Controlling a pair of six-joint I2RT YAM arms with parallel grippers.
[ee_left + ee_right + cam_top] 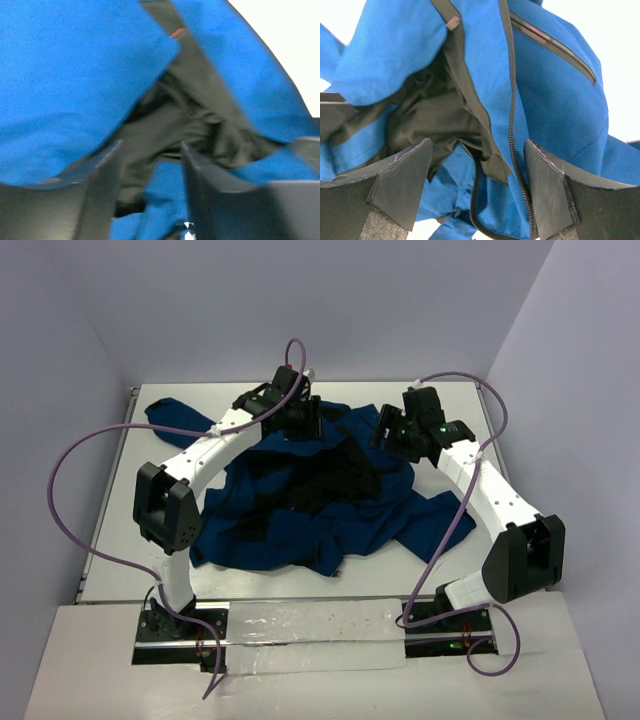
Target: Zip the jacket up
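None of the zipping is showing as done: the jacket (300, 510) is lying open and crumpled in the middle of the table (120, 500), between the two arms, with its black lining (320, 475) facing up. On the left, one sleeve (165, 412) is reaching toward the far left corner. The left gripper (300, 420) is hovering over the far edge of the heap, its fingers (102, 200) standing apart and pinching nothing (only lining and blue cloth are showing through the gap). On the right, the right gripper (393, 432) is standing wide open over the far right part and is holding nothing. One line of zipper teeth (511, 125) is running loose between its fingers (547, 190). I am judging that both front edges are waiting to be found, laid side by side and joined, so almost everything is left. The heap is stretching from far left to near right; where the collar is pointing I cannot tell.
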